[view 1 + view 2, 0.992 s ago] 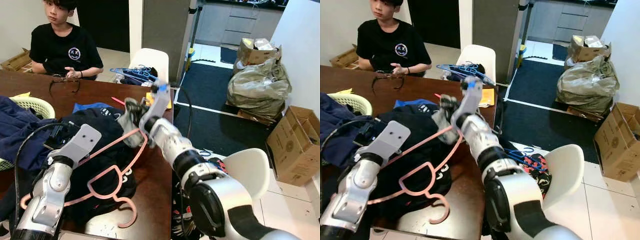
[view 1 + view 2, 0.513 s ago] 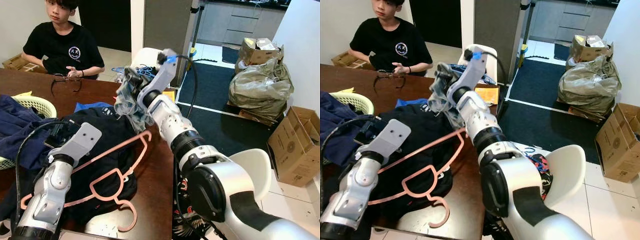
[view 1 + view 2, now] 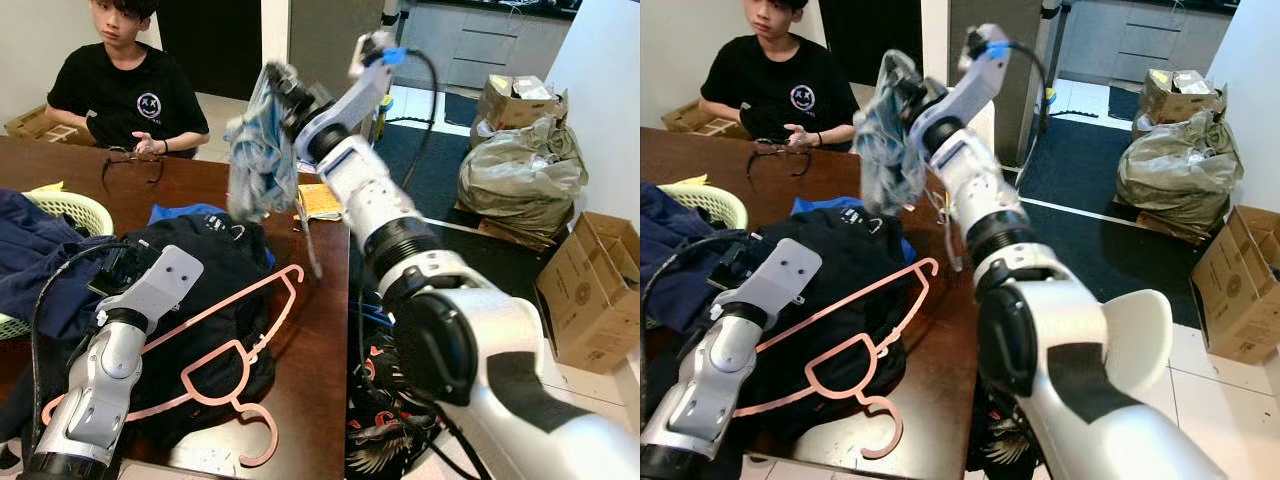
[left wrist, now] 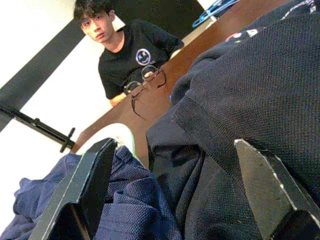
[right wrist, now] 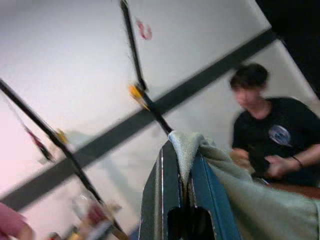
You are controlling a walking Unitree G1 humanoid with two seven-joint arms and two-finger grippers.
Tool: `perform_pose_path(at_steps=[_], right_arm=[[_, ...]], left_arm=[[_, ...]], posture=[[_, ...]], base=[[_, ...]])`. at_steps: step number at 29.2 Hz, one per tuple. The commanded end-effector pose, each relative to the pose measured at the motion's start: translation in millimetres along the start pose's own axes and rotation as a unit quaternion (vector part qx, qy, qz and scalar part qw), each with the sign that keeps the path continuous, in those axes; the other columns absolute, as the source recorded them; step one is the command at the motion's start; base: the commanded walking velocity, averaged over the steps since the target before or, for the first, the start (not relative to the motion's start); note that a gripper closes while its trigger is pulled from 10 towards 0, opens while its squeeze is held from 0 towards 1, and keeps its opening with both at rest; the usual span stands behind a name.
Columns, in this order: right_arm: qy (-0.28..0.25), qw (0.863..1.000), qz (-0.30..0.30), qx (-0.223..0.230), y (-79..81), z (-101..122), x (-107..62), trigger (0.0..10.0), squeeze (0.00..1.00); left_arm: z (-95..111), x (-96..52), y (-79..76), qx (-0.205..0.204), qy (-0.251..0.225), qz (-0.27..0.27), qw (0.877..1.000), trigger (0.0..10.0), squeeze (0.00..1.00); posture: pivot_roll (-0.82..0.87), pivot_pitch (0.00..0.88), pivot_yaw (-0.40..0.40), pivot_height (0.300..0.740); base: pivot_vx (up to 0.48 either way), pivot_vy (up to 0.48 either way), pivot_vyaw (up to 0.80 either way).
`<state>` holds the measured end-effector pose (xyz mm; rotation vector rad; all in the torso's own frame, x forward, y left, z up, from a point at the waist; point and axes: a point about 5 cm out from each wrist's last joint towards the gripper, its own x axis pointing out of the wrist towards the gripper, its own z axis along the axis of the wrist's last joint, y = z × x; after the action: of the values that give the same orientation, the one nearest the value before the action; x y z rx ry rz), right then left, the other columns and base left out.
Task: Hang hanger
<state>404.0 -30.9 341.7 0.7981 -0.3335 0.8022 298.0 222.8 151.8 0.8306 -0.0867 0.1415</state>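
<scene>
A pink hanger [image 3: 240, 345] lies flat on a black garment [image 3: 215, 260] on the brown table [image 3: 310, 350]. My right gripper [image 3: 285, 90] is raised high over the table's far side, shut on a grey-blue cloth [image 3: 255, 160] that hangs down from it. In the right wrist view the fingers [image 5: 160, 200] pinch the cloth's edge [image 5: 187, 150]. My left arm [image 3: 130, 320] rests low on the dark clothes beside the hanger. In the left wrist view the left gripper [image 4: 175, 200] is open above dark navy fabric [image 4: 240, 100], nothing between its fingers.
A person [image 3: 125, 90] in a black T-shirt sits at the table's far side, with glasses [image 3: 128, 165] before them. A laundry basket [image 3: 70, 210] stands at the left. A white chair [image 3: 1140, 340], cardboard boxes [image 3: 590, 290] and a stuffed bag [image 3: 520, 170] are to the right.
My right arm has lifted the grey-blue cloth from the table by the hanger to high above it. The pink hanger stays on the black garment. The left arm has not moved.
</scene>
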Motion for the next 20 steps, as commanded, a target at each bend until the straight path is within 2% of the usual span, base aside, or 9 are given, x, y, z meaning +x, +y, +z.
perform_pose_path(at_steps=[1,7,8,9,10,12,13,17,20], right_arm=[[-0.025,0.999,0.033,-0.002,7.9,19.2,4.5,0.0,0.0],[-0.034,0.998,0.041,-0.012,6.6,32.5,3.3,0.0,0.0],[-0.043,0.999,0.031,-0.002,4.5,36.0,2.6,0.0,0.0],[-0.073,0.996,0.011,0.047,1.3,46.9,2.5,0.0,0.0],[-0.078,0.995,0.008,0.058,1.3,50.8,3.1,0.0,0.0],[-0.063,0.997,0.015,0.032,3.3,46.8,3.9,0.0,0.0],[-0.068,0.995,0.027,0.06,6.3,48.8,5.3,0.0,0.0],[-0.087,0.991,0.041,0.093,9.7,57.5,6.5,0.0,0.0],[-0.083,0.992,0.054,0.074,13.2,59.9,7.6,0.0,0.0]], left_arm=[[-2.8,-1.3,-4.5,0.006,0.005,-0.008,1.0,10.0,0.0],[-2.8,-0.1,-5.0,0.006,0.004,-0.01,1.0,10.0,0.0],[-2.7,0.3,-5.2,0.007,0.004,-0.011,1.0,10.0,0.0],[-2.9,0.6,-5.9,0.007,0.005,-0.012,1.0,10.0,0.0],[-3.1,0.8,-6.4,0.007,0.005,-0.013,1.0,10.0,0.0],[-3.6,0.8,-6.7,0.007,0.005,-0.013,1.0,10.0,0.0],[-3.8,0.9,-7.0,0.006,0.006,-0.014,1.0,10.0,0.0],[-4.2,0.8,-7.3,0.007,0.006,-0.014,1.0,10.0,0.0],[-4.3,0.8,-7.7,0.007,0.006,-0.015,1.0,10.0,0.0]], posture=[[0.21,0.0,-0.075,0.74],[0.2,0.0,-0.069,0.74],[0.2,0.0,-0.069,0.74],[0.2,0.0,-0.065,0.74],[0.2,0.0,-0.065,0.74],[0.19,0.0,-0.064,0.74],[0.19,0.0,-0.064,0.74],[0.19,0.0,-0.063,0.74],[0.19,0.0,-0.06,0.74]], base=[[0.0,0.0,0.0],[0.0,0.0,0.0],[0.0,0.0,0.0],[0.0,0.0,0.0],[0.0,0.0,0.0],[0.0,0.0,0.0],[0.0,0.0,0.0],[0.0,0.0,0.0],[0.0,0.0,0.0]])
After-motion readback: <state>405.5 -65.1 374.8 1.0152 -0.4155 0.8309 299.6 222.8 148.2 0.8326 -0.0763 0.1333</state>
